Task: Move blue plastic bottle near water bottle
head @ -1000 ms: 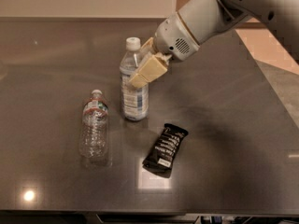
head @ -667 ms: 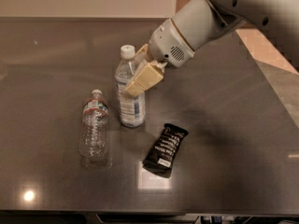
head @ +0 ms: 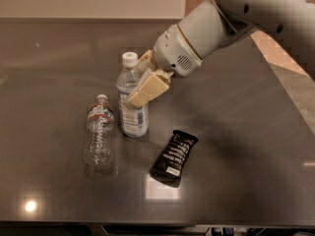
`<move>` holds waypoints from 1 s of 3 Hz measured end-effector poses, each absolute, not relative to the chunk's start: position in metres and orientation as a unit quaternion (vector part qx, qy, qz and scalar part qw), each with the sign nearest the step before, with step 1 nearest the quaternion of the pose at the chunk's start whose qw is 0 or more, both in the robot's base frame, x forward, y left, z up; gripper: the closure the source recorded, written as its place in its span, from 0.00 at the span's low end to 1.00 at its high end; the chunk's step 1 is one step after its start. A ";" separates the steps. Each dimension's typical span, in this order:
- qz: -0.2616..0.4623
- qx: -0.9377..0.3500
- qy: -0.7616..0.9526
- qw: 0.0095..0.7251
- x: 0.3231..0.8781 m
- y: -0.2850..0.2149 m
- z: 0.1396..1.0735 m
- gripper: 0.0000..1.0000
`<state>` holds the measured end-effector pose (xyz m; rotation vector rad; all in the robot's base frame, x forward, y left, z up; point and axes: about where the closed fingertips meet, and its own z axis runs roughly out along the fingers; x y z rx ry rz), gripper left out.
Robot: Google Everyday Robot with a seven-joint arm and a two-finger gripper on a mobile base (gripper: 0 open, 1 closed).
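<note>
The blue plastic bottle (head: 132, 116) stands upright on the dark table, with a white cap and a blue-and-white label. My gripper (head: 141, 85) is opening around its upper body, its cream fingers (head: 146, 89) across the front. The water bottle (head: 100, 132), clear and ribbed with a red-and-green band near its neck, stands just left of the blue bottle with a small gap between them.
A black snack bar wrapper (head: 174, 157) lies on the table right of the bottles. The dark table (head: 236, 132) runs to its front edge at the bottom and its right edge at the right. My white arm (head: 231, 18) reaches in from the upper right.
My gripper has carried the blue plastic bottle leftward, closer to the water bottle. The water bottle and the snack bar have not moved.
</note>
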<state>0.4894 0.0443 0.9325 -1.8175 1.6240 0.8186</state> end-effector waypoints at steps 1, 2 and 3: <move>0.306 -0.679 0.605 0.281 0.489 0.046 0.932 0.36; 0.306 -0.681 0.604 0.280 0.488 0.048 0.932 0.12; 0.306 -0.682 0.603 0.279 0.487 0.049 0.932 0.00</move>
